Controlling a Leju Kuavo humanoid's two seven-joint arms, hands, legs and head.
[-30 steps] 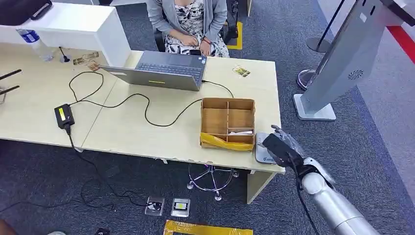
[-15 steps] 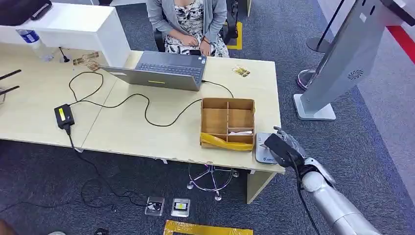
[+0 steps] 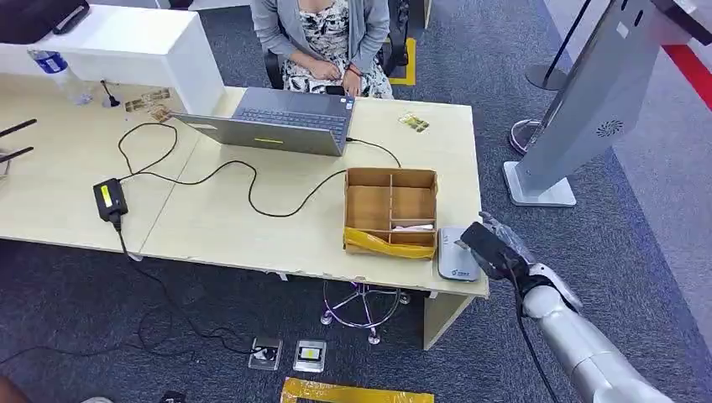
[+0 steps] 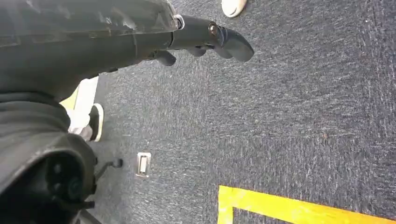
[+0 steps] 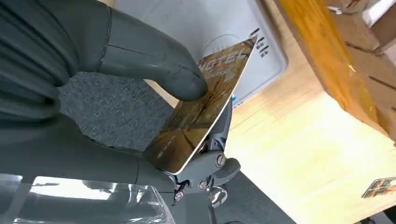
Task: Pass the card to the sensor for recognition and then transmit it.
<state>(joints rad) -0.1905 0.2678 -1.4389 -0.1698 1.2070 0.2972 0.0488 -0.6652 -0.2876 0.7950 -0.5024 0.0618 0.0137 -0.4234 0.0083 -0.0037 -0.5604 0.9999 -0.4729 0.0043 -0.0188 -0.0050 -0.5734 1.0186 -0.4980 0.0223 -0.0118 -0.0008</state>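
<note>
Right hand (image 3: 495, 249) pinches the card (image 5: 201, 107) just off the surface's (image 3: 252, 227) near-right corner beside the sensor (image 3: 458, 256); scan looks done, handover pending; left hand (image 4: 205, 39) hangs with nothing in it.

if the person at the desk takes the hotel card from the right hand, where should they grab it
Best bet is the free printed end of the card, the end over the grey sensor. The right hand pinches its other half between thumb and fingers, so that end sticks out bare. Come from the desk side, pinching both flat faces.
</note>
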